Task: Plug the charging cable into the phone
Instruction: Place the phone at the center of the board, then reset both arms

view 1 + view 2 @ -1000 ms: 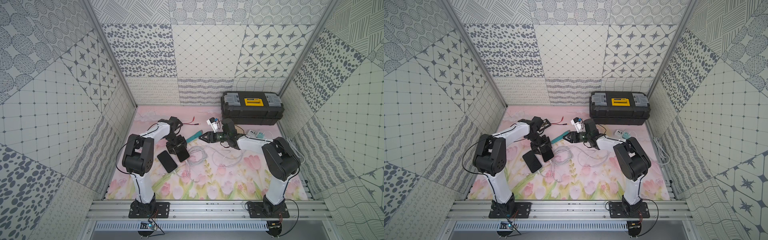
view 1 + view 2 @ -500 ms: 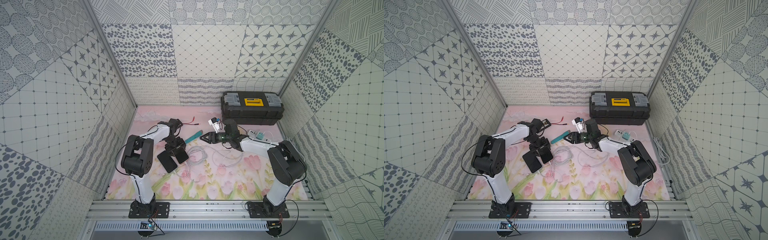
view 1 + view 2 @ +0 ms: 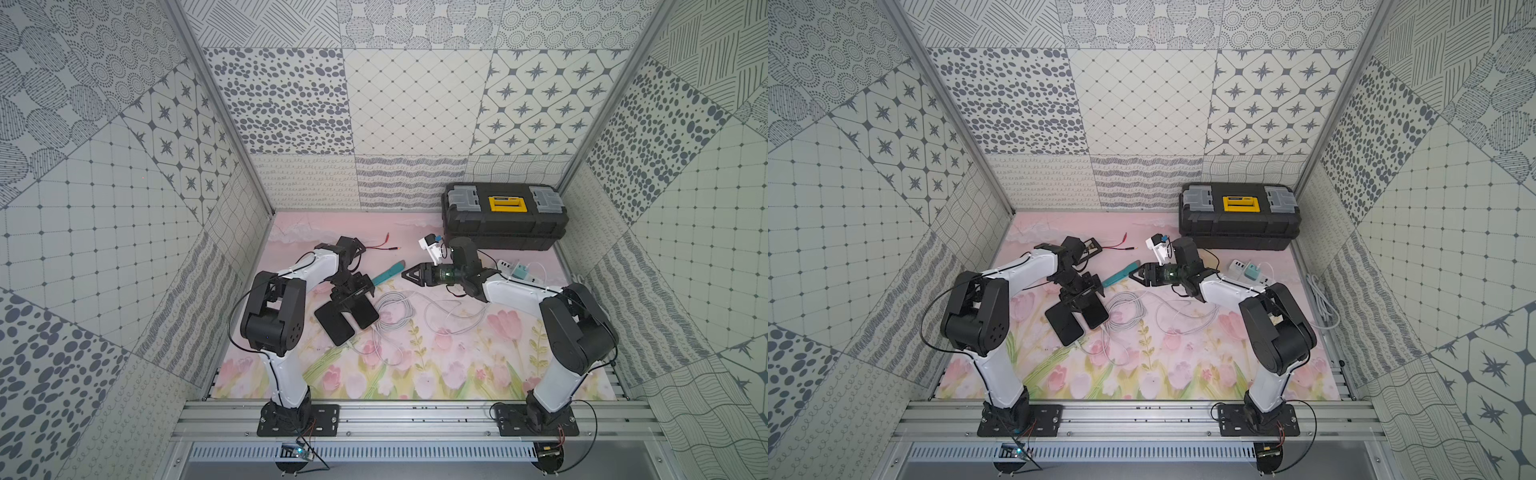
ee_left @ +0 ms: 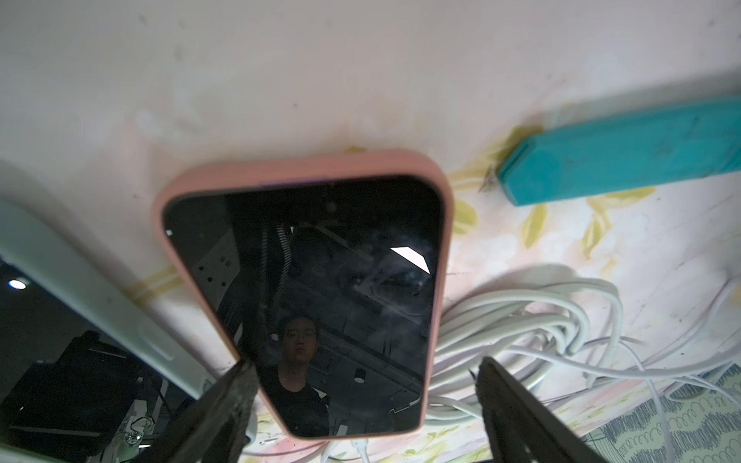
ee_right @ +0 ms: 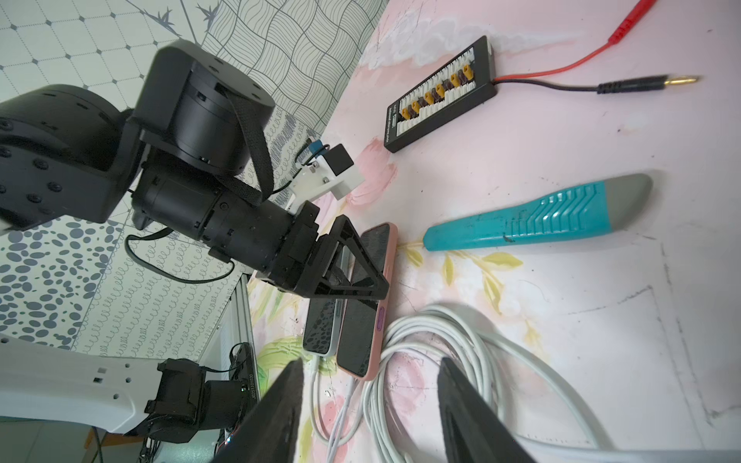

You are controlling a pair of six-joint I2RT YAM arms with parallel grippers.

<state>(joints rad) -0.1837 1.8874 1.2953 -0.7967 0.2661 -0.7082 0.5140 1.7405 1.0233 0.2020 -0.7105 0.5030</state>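
Flat on the flowered mat [image 3: 419, 368], screen up: a phone [image 4: 320, 300] in a pink case. Directly above that phone, the left gripper [image 4: 363, 365], pointing down, claw spread wide. One finger [image 4: 224, 417] right at the phone's long edge, the opposite finger clear of the other edge, mat and cord showing in the gap. No clamp on the phone; contact at the nearer finger impossible to tell.

Just beside one long edge of the pink phone: a loose coil of white charging cable [image 3: 392, 311]. Edge to edge with the phone on the side away from that coil: a second phone [image 3: 334, 330] in a pale case, also screen up. Thin white strands at the ends of both phones; plugged in or merely lying there, cannot tell.

Beyond the pink phone's opposite end, near but apart: a teal cutter [image 3: 388, 272]. Farther from the phone than the cutter, just past its tip: the right gripper [image 3: 406, 274], aimed back toward the phone, claw partly apart, nothing between the fingers. Farther still beyond that end of the phone, a black connector board [image 5: 441, 94] with red and black leads. Well apart from the phone, against the back wall, a black toolbox [image 3: 505, 224].
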